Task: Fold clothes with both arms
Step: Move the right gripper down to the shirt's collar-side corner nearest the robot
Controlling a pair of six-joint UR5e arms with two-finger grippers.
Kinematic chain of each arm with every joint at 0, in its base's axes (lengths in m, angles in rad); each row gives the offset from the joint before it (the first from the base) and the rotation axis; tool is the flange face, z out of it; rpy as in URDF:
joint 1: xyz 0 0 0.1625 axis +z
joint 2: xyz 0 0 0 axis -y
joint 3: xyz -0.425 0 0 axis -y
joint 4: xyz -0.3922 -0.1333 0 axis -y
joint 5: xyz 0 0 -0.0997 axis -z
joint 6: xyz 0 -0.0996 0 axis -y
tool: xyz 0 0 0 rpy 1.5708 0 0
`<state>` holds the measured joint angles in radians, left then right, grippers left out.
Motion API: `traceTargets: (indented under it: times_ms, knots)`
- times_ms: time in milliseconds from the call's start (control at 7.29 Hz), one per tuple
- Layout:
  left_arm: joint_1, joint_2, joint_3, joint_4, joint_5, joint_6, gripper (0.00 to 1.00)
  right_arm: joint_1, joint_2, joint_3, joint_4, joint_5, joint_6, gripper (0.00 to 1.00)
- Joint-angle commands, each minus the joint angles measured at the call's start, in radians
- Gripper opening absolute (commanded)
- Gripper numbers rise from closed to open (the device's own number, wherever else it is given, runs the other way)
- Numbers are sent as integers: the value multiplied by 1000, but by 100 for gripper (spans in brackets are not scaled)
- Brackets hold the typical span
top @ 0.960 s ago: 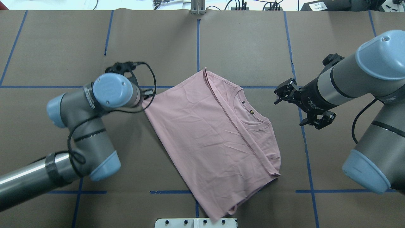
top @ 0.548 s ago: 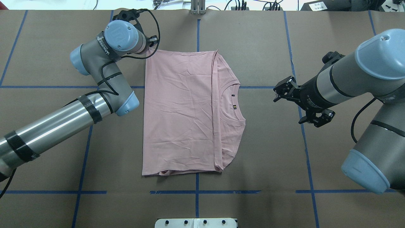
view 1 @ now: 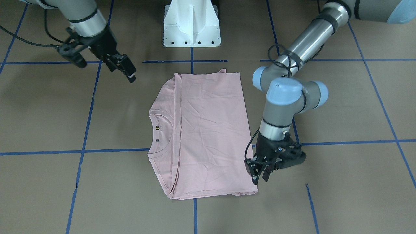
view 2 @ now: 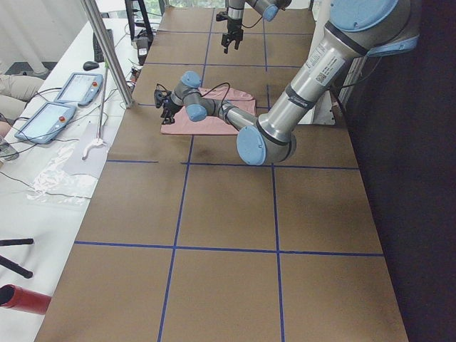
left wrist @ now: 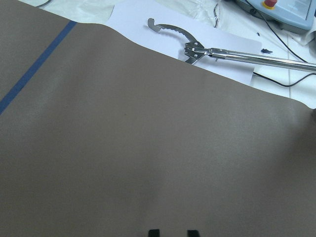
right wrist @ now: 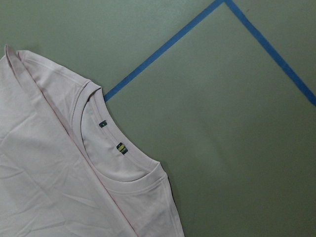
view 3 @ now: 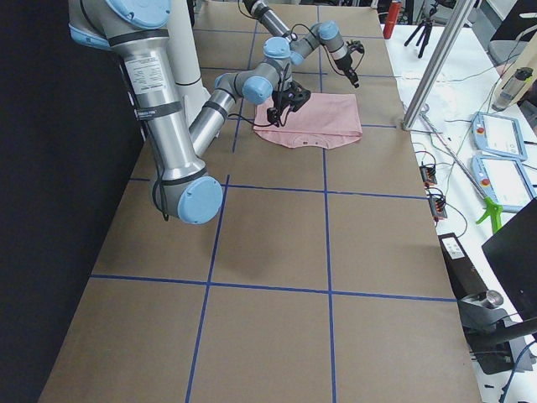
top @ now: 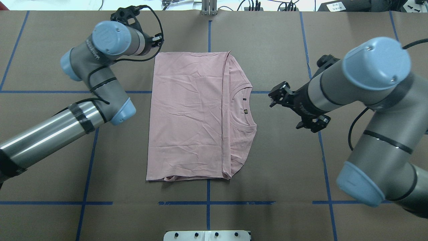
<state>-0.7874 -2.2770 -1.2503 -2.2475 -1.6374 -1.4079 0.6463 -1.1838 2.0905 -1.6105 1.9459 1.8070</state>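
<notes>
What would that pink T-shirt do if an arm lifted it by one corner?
Probably floppy: the T-shirt lies flat with fine creases, so it would likely sag from the gripped point. It looks thin, so probably light. Pushed, it might bunch up on the brown paper rather than slide whole.

Pink T-shirt (top: 187, 113) on brown table (top: 277, 174)

Overhead camera: behind the robot, aimed forward and steeply down at the brown paper-covered worktop with blue tape lines (top: 267, 40). Front camera: opposite side, faces the white pedestal base (view 1: 191, 26), so left and right are mirrored. Both centre on the folded pale pink T-shirt (top: 187, 113). End cameras: set far back, looking along the worktop; T-shirt small. Left wrist: close, low over bare paper near the worktop's edge. Right wrist: close above the T-shirt's collar.
</notes>
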Motion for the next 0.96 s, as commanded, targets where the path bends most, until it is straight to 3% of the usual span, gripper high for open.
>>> traceTargets:
  times_ms: [0, 274, 548, 823]
  knots:
    - [-3, 123, -200, 26, -90, -6, 46, -161, 123, -125, -6, -140, -8, 100]
    - [-3, 137, -224, 51, -94, -5, 46, -270, 206, -245, -11, -222, -65, 100]
    - [-3, 137, -228, 55, -94, -6, 46, -316, 211, -274, -22, -242, -226, 100]
    - [-1, 137, -230, 57, -93, -8, 46, -339, 295, -328, -200, -242, -407, 100]
